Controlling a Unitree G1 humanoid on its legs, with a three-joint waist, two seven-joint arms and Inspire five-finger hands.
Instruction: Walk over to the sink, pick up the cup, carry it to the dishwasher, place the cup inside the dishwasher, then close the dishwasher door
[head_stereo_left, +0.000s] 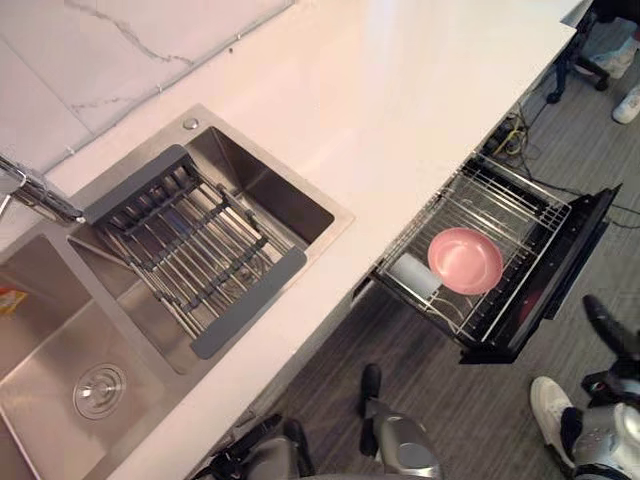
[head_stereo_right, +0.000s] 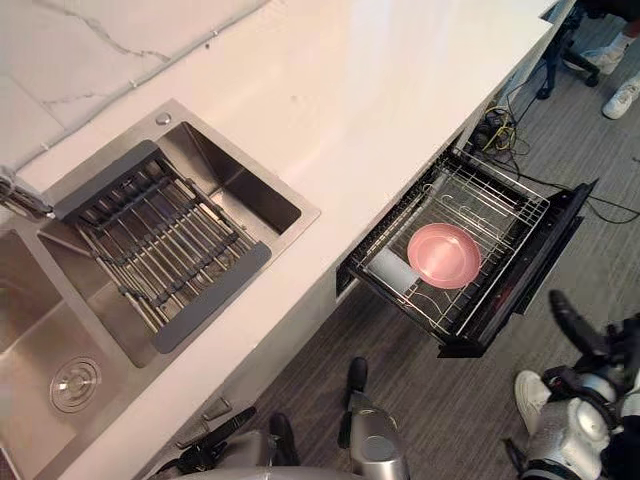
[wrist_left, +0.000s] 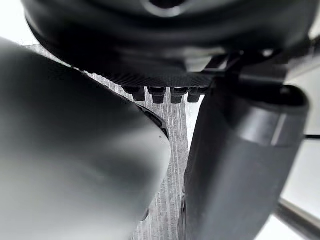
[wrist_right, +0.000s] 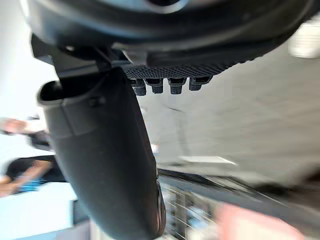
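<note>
— Cup (head_stereo_left: 413, 274), where is it?
— I see it in the dishwasher (head_stereo_left: 560, 262), white, just left of the pink bowl (head_stereo_left: 466, 260). The dishwasher is pulled out and open.
— What about the hands?
— My right hand (head_stereo_right: 572, 322) hangs at the near right, near the open door, fingers straight, holding nothing. My left hand (head_stereo_right: 215, 435) is low at the near edge, fingers loose, holding nothing too.
— And the sink (head_stereo_left: 262, 195)?
— Far left, with a grey rack (head_stereo_left: 190, 250) across it.
</note>
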